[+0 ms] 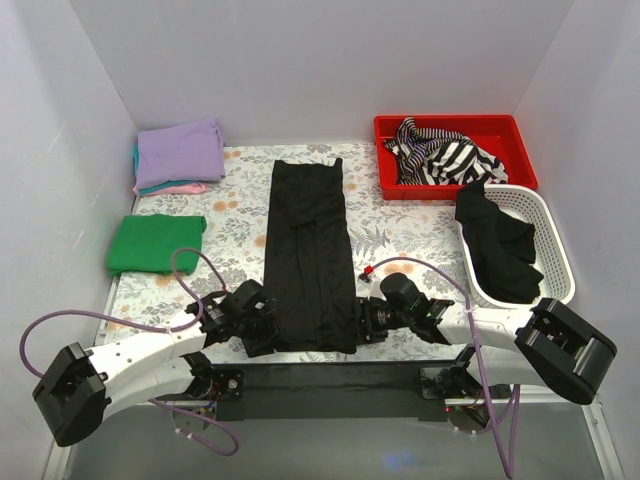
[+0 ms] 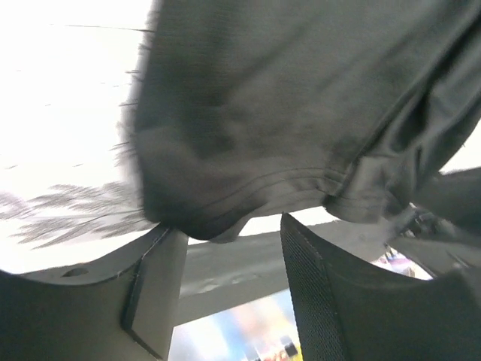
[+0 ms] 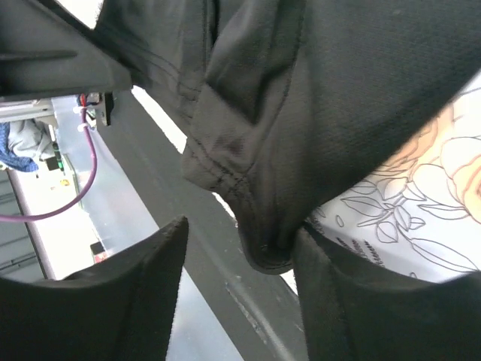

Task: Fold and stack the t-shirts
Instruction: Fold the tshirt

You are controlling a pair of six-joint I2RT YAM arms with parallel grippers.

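- Two hands wait at the near end of the black t-shirt (image 1: 308, 255): the left hand (image 1: 264, 326) at its left corner, the right hand (image 1: 370, 318) at its right corner
- The black t-shirt lies folded into a long narrow strip on the middle of the flowered counter (image 1: 235, 225)
- Left hand is released: its fingers (image 2: 154, 286) stand apart and the shirt hem lies at their tips, not pinched
- Right hand is also released: the shirt corner hangs down between the two fingers (image 3: 331, 301), close beside one
- Far left of the black t-shirt is a stack of folded t-shirts (image 1: 180, 155), lavender on top, teal and pink edges below
- A folded green t-shirt (image 1: 155, 243) lies left of the strip
- Right of the strip are a red tray (image 1: 505, 128) with striped cloth (image 1: 445, 155) and a white basket (image 1: 552, 240) with dark clothing (image 1: 500, 245) in it
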